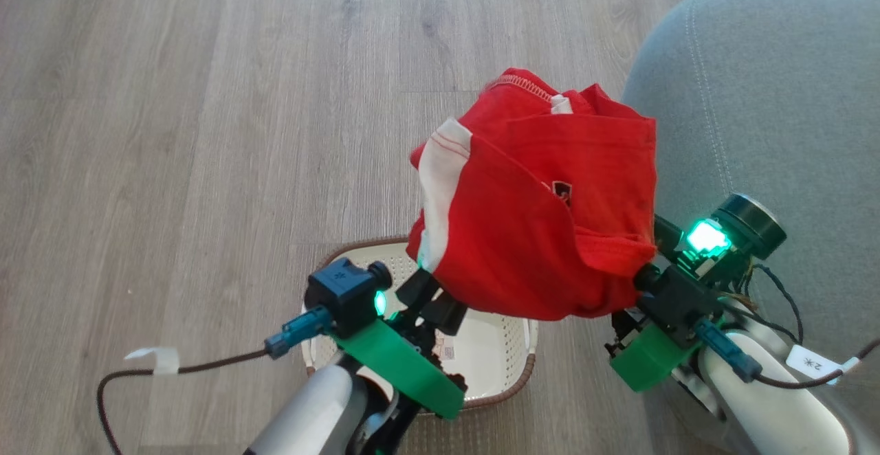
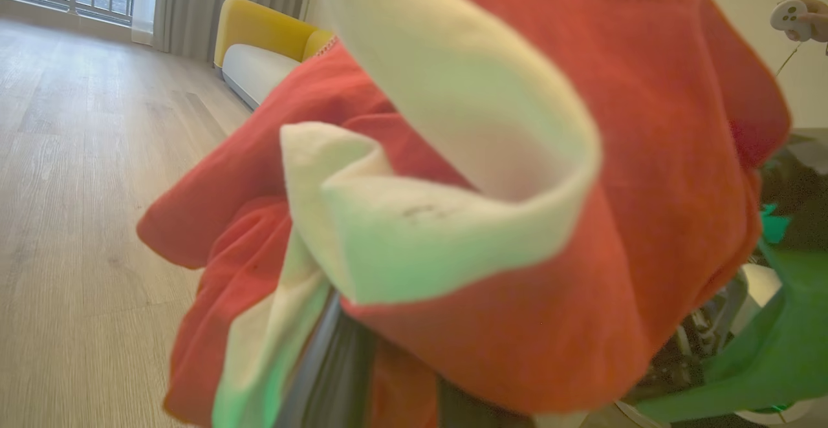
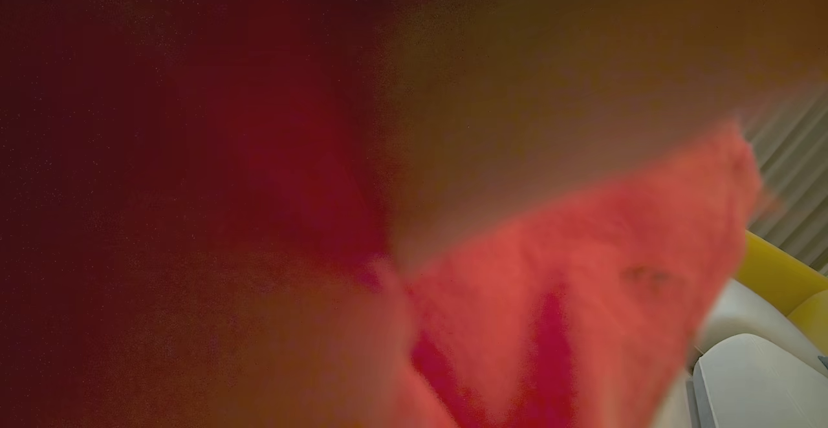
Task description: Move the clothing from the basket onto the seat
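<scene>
Clothing (image 2: 647, 189) (left fingers (image 2: 330, 370) seemingly gripping), basket (image 1: 505, 352) below

Blurred red clothing (image 3: 582, 299) hangs very close to the lens, dark and shadowed across the left and top, brighter in a fold at lower right. Past its right edge sit yellow-and-white furniture (image 3: 757, 344) and a pale pleated curtain (image 3: 799, 169).

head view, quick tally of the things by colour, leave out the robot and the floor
red: 1, clothing
cream-white: 1, basket
grey: 1, seat
total: 3
</scene>
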Robot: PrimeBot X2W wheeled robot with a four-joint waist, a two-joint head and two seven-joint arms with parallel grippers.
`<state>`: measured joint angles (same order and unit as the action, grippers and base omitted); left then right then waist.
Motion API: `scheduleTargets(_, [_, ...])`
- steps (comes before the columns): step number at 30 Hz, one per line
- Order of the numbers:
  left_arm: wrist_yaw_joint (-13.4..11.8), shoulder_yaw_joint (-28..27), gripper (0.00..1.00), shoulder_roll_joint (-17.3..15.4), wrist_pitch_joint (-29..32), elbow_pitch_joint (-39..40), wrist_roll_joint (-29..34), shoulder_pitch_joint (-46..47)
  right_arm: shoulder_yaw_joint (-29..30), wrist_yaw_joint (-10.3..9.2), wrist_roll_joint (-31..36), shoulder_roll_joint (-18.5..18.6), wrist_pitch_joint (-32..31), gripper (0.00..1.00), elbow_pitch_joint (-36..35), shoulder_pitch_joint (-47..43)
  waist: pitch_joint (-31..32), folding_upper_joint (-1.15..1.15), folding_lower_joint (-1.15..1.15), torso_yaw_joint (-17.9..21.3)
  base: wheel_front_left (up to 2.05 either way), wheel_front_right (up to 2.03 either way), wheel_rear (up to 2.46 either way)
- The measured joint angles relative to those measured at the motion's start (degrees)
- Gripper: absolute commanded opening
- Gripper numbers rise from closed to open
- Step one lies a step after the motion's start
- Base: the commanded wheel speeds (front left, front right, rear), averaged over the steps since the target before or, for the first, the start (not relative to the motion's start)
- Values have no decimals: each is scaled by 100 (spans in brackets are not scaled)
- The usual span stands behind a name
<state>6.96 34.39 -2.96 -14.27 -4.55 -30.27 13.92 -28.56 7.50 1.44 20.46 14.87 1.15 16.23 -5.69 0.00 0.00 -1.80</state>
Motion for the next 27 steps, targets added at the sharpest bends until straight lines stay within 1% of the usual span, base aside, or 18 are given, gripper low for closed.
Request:
scheduleTargets(9, [-5, 635, 0, -122, -45, -160, -328, 180, 60, 0, 2, -48, 0, 100, 213, 85, 81, 0, 0, -78, 0, 0, 0])
scheduleTargets(13, [-7, 797, 0, -167, -46, -186, -412, 182, 56, 0, -1, -85, -1, 100, 277, 84, 145, 0, 0, -102, 0, 0, 0])
scheduleTargets(23, [-7, 834, 0, -234, -46, -175, -470, 190, 10, 0, -62, -136, -3, 100, 307, 84, 168, 0, 0, -96, 0, 0, 0])
scheduleTargets(26, [-7, 834, 0, -244, -44, -158, -466, 197, -12, -1, -209, -145, -2, 100, 376, 85, 160, 0, 0, -96, 0, 0, 0])
scheduleTargets(27, [-7, 834, 0, -244, -44, -156, -442, 198, -8, 0, -326, -160, -2, 27, 461, 85, 161, 0, 0, -96, 0, 0, 0])
